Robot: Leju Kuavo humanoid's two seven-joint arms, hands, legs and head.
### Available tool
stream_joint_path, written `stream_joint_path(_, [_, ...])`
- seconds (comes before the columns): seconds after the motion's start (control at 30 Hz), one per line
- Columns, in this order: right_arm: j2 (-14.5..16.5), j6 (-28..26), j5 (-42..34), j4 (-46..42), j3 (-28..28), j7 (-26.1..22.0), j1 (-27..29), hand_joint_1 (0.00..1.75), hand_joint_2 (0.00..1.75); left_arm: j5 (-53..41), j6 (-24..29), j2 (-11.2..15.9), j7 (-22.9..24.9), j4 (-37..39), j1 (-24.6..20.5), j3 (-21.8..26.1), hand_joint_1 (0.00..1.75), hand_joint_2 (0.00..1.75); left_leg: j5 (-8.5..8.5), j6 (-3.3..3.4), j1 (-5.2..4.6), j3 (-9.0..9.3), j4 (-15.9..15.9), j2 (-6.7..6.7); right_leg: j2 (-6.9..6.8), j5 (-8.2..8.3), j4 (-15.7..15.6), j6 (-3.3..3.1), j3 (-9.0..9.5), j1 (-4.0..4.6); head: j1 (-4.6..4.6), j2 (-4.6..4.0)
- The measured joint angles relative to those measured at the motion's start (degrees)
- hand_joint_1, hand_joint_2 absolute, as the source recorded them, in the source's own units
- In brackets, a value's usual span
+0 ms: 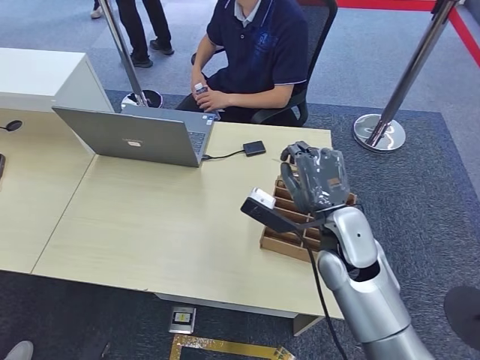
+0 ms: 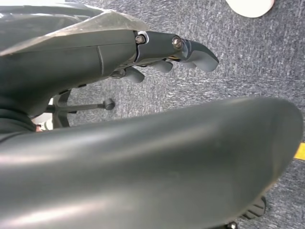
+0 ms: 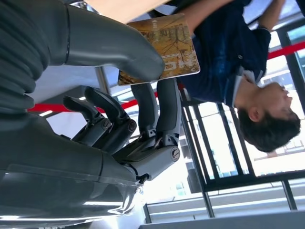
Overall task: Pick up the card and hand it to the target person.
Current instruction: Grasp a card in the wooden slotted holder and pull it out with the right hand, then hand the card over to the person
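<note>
One card [image 3: 169, 47], pinched between thumb and fingers [image 3: 169, 107] of the right hand [image 1: 316, 178], sat mid-frame above the counter [image 1: 142, 225]; its long axis pointed toward the seated person [image 1: 255, 52], upper centre, well apart

Bright, even light; wrist views perhaps slightly blurred.

One card [image 3: 165, 47], held between the thumb and fingers of the one right hand [image 1: 315, 177]. One left hand [image 2: 107, 52]. One wooden slotted box [image 1: 292, 225] on one tabletop [image 1: 142, 225], with one open laptop [image 1: 136, 136] and one small black device [image 1: 254, 148]. One seated person [image 1: 255, 52]. Two barrier posts [image 1: 407, 75].
</note>
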Motion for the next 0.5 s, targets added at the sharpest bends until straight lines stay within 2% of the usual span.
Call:
stream_joint_path(0.2, [4.67,-1.44,-1.56,4.56,0.23,-1.39,-6.44,1.75,1.75,-0.91,0.1,-0.02,-0.03,0.02,-0.24,-0.02,0.0,0.0,0.04,-0.06,0.0,0.01,0.0,0.02,0.0,0.0,0.08,-0.01,-0.02,0.0,0.0,0.0])
stream_joint_path(0.5, [12.68,-11.27,-1.71,20.3,-0.04,-0.03,-16.86,1.75,1.75,-2.67,-0.16,-0.02,1.04,0.02,-1.04,-0.11,0.0,0.0,0.08,-0.09,0.0,0.03,0.0,0.03,0.0,0.01,0.11,-0.02,-0.02,0.0,0.0,0.0])
